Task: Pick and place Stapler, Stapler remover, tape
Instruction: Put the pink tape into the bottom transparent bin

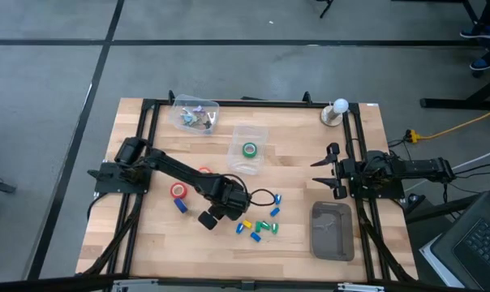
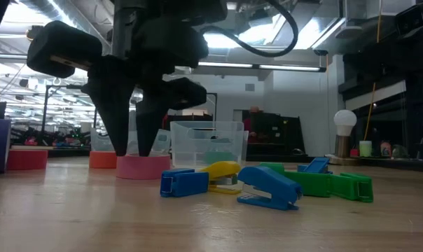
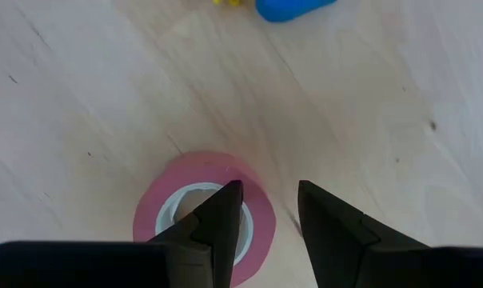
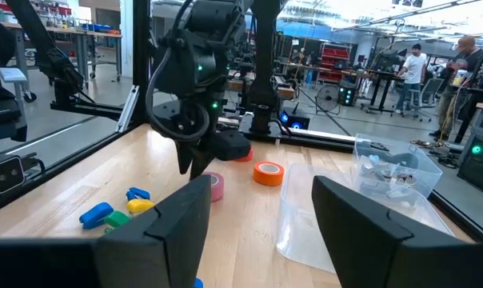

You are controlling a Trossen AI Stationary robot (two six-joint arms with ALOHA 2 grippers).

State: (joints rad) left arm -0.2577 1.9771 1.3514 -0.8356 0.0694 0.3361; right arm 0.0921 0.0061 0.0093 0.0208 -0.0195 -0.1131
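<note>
Right now my left gripper (image 3: 267,210) hangs over a pink roll of tape (image 3: 205,213), fingers parted and gripping nothing: one fingertip sits over the roll's pale centre hole, the other over bare wood just outside its rim, so the ring's wall lies between the jaws. In the low view the tips reach down to about the roll's top face; I cannot tell whether they touch it. The roll is a flat ring lying on its side, hole facing up, so it has no long axis across the table. Just past the jaws, ahead of the fingertips, lies a blue stapler (image 3: 293,8) with a bit of yellow beside it; in the low view that blue stapler sits among a yellow one (image 2: 221,172), green ones (image 2: 337,185) and a blue stapler remover (image 2: 184,182), all close to the pink roll. An orange roll (image 4: 268,173) lies beside the pink one on the far side from the staplers, and a red roll (image 1: 179,191) sits farther off. A clear box (image 1: 248,148) holding a green roll (image 1: 250,149) stands behind. Bare table (image 1: 148,243) lies open on the jaws' outer side, away from the stapler cluster. My right gripper (image 4: 257,212) waits at the table's right edge, fingers spread, nothing between them, near a grey tray (image 1: 332,231).
</note>
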